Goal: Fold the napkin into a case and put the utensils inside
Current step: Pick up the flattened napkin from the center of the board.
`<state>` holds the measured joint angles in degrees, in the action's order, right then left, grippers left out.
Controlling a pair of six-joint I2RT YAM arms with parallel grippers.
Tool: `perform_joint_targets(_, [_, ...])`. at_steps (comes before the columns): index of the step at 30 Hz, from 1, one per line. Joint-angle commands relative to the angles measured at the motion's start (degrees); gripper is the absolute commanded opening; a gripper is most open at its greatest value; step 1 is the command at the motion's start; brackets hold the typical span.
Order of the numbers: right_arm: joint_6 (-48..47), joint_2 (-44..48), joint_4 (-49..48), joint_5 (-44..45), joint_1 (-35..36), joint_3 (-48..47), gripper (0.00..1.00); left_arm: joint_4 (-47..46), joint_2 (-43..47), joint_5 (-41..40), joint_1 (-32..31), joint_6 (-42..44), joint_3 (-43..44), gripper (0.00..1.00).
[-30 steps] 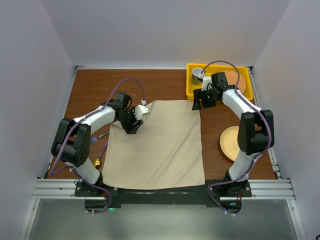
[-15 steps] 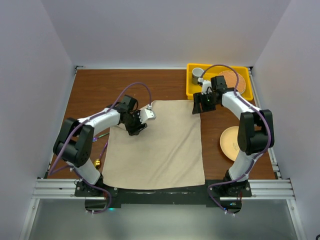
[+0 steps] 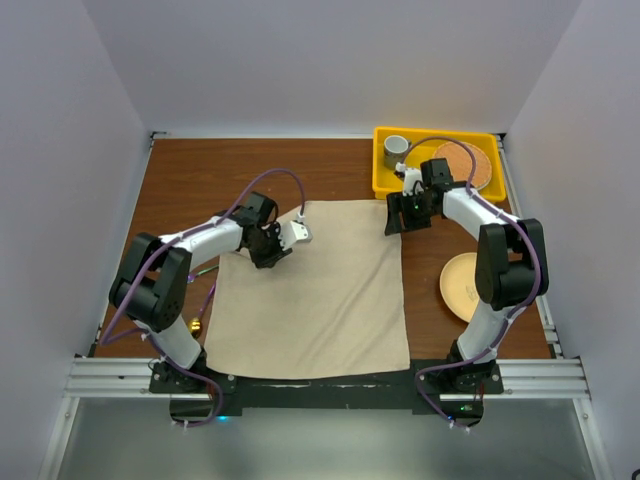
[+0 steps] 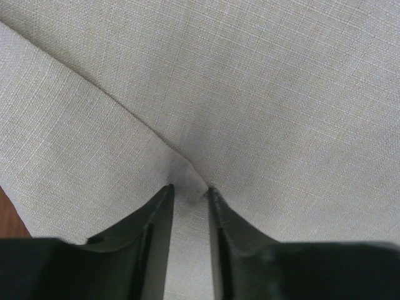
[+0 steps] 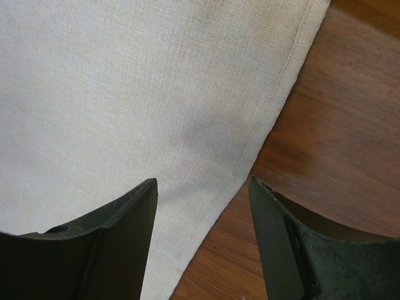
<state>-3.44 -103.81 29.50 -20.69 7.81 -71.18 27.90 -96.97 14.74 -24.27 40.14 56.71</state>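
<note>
The beige napkin (image 3: 320, 290) lies on the wooden table with its far left corner folded over. My left gripper (image 3: 268, 247) is at its far left corner; in the left wrist view its narrow jaws (image 4: 189, 190) close on the tip of the folded corner. At the far right corner my right gripper (image 3: 400, 215) stands open. The right wrist view shows it (image 5: 203, 184) straddling the hemmed edge of the napkin (image 5: 125, 94), one finger over cloth, one over wood. The fork (image 3: 203, 270) and the spoon (image 3: 196, 322) lie on the table left of the napkin, partly under my left arm.
A yellow tray (image 3: 380, 180) at the back right holds a grey cup (image 3: 396, 147) and a round orange-brown disc (image 3: 470, 165). A peach plate (image 3: 460, 285) sits right of the napkin, partly behind my right arm. White walls enclose the table.
My left gripper has stayed at the napkin's far left corner and narrowed its jaws onto the tip of the folded cloth. My right gripper has come slightly nearer, onto the far right corner.
</note>
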Motion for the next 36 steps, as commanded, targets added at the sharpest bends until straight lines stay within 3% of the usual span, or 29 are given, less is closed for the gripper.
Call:
perform_joint_targets(1, [0.45, 2.03, -1.90, -1.20, -0.17, 0.78, 0.64, -0.31, 0.29, 0.37, -0.43, 0.73, 2.00, 0.24])
perform_joint_targets(5, [0.19, 2.47, -1.90, -1.02, -0.26, 1.13, 0.64, 0.40, 1.60, 1.25, -0.34, 0.11, 3.06, 0.07])
perform_joint_targets(8, [-0.25, 3.00, -1.28, -1.28, -0.17, 0.43, 0.64, 1.72, 3.45, 1.69, -0.34, -0.15, 4.11, 0.00])
perform_joint_targets(18, [-3.23, 3.44, 0.47, -0.49, -0.26, -2.39, 0.69, 13.31, 12.85, 8.28, 0.45, 5.02, 6.49, 0.00])
perform_joint_targets(23, [-6.75, 4.75, 1.70, 1.26, -0.34, -4.05, 0.86, 27.10, 21.37, 14.16, 1.51, 13.54, 4.65, 0.00])
perform_joint_targets(26, [-8.77, 5.20, 2.58, 1.01, -0.34, -5.11, 0.96, 30.98, 27.26, 15.48, 4.92, 18.81, 2.54, 0.00])
perform_joint_targets(30, [-11.75, 4.93, 3.38, 0.30, -0.34, -6.08, 0.96, 36.16, 27.37, 16.11, 16.15, 23.14, 3.58, 0.00])
perform_joint_targets(32, [-12.73, 4.23, 3.11, -0.31, -0.34, -6.08, 0.96, 34.86, 25.79, 16.46, 21.43, 21.31, 4.89, 0.00])
perform_joint_targets(36, [-15.45, 2.21, 3.46, -4.61, -0.26, -6.34, 0.94, 26.61, 18.60, 16.46, 24.27, 13.40, 7.71, 0.00])
